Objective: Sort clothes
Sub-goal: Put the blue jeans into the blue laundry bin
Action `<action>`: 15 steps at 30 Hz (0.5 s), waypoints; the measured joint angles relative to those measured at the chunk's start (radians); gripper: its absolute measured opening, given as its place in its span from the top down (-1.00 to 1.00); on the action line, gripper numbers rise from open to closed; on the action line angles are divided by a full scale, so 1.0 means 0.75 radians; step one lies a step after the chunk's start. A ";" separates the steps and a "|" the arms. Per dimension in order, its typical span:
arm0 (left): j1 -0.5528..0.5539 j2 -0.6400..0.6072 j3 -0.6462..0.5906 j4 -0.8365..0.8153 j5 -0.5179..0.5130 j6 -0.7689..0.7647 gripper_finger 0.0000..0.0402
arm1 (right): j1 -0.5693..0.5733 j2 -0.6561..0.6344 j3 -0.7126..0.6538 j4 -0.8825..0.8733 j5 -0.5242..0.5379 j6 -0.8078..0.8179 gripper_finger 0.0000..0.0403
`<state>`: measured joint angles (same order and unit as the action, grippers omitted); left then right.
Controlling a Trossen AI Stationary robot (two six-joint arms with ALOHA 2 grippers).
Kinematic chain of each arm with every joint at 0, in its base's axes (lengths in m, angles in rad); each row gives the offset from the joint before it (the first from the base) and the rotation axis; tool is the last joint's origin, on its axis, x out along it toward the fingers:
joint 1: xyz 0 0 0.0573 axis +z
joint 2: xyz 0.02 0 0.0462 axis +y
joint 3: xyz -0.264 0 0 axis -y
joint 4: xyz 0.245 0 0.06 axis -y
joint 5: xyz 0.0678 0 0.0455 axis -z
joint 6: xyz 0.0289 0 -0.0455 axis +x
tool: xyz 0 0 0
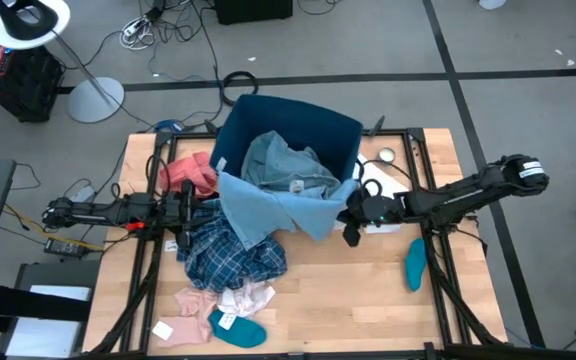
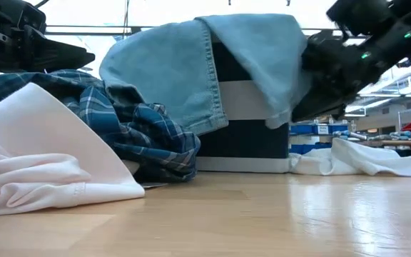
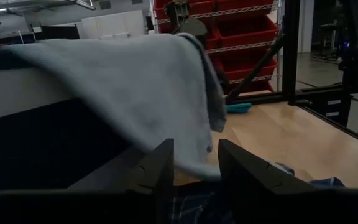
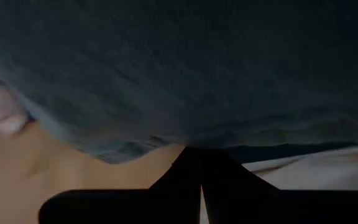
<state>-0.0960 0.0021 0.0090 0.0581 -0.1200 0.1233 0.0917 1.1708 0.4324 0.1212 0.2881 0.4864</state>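
A light blue denim shirt (image 1: pixel 268 205) lies draped over the near rim of the dark blue bin (image 1: pixel 318 125), and its lower edge hangs down toward the table. Below it a blue plaid shirt (image 1: pixel 228 255) is heaped on the table. A coral-red piece (image 1: pixel 193 172) lies left of the bin. Pink and white pieces (image 1: pixel 228 300) and a teal sock (image 1: pixel 238 328) lie near the front edge; another teal sock (image 1: pixel 415 262) lies at the right. My right gripper (image 4: pixel 201 155) is shut at the shirt's right hanging edge (image 2: pixel 280 107). My left gripper (image 3: pixel 196 171) stands open and level above the plaid shirt. My right gripper has its shut fingertips slanting down right at the hanging hem (image 4: pixel 135 146) of the denim shirt, on its right side. I cannot tell whether they touch the cloth. Nothing shows between the fingers.
A small round tin (image 1: pixel 386 155) sits right of the bin. A white cloth (image 1: pixel 388 200) lies under my right arm. Bare wood (image 1: pixel 348 300) stretches along the near middle and right of the table. Dark frame rails (image 1: pixel 438 270) run along both sides.
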 joint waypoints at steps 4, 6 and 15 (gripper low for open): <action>0.000 0.000 0.000 0.001 0.000 0.000 0.35 | -0.107 0.034 -0.001 0.081 0.043 -0.106 1.00; 0.000 0.000 0.000 0.002 0.000 0.000 0.35 | -0.168 0.031 -0.001 0.118 0.041 -0.145 1.00; 0.000 0.000 0.000 0.002 0.000 0.000 0.35 | -0.414 0.023 -0.001 0.294 -0.042 -0.314 1.00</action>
<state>-0.0961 0.0021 0.0092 0.0595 -0.1200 0.1234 -0.2191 1.1881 0.4316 0.3417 0.2569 0.2507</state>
